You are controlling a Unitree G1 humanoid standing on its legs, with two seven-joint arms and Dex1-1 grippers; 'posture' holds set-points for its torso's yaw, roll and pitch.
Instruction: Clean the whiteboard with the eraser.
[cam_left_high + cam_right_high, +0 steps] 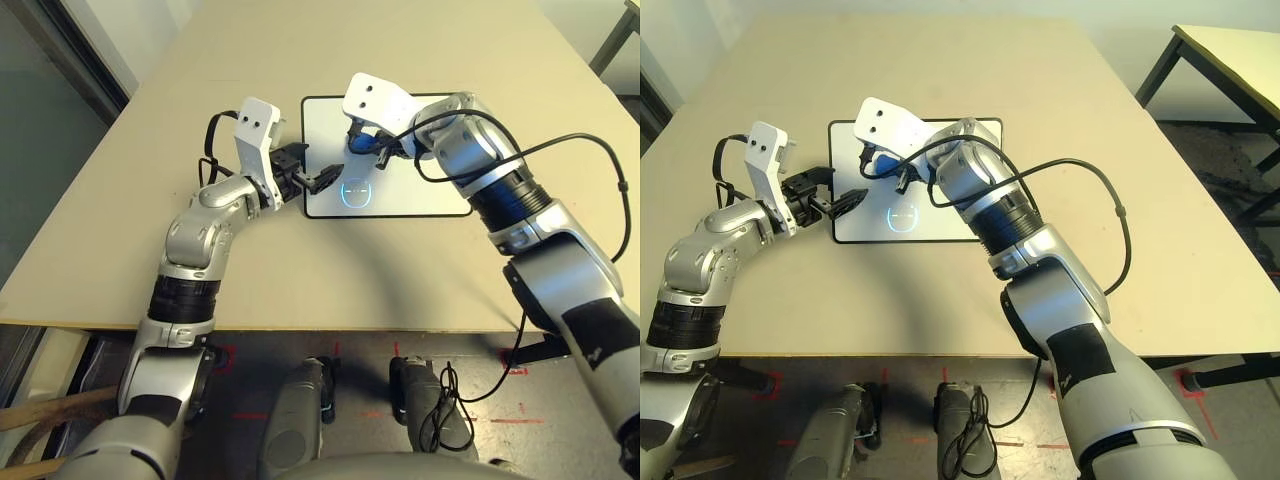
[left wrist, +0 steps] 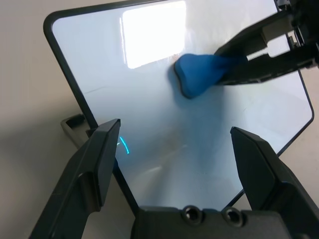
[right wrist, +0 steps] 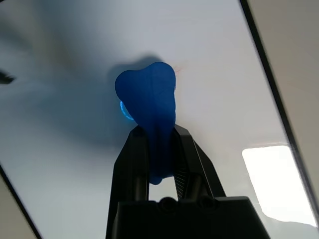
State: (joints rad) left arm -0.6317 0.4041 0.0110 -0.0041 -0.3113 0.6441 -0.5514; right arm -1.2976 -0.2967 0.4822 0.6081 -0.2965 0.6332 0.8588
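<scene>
1. The whiteboard [image 1: 420,190] lies flat on the tan table [image 1: 150,200], a little short of the middle from where the robot stands, with a faint blue ring [image 1: 357,192] near its near edge, at about 6 o'clock on the board.
2. The right gripper [image 3: 154,149] is clamped on the blue eraser [image 3: 148,107], holding it by its narrow waist so the broad rounded end sticks out over the board's centre, toward 11 o'clock from the ring.
3. The eraser is narrow where the fingers pinch it, and it looks soft, light and a bit squashy; a grip at the waist seems right, leaving the fat end free to rub.
4. The left gripper [image 2: 177,159] has its fingers spread wide, holding nothing, straddling the board's 9 o'clock edge.
5. The board looks thin, stiff and slick, likely to skate under pressure, so bracing that edge seems wise.
</scene>
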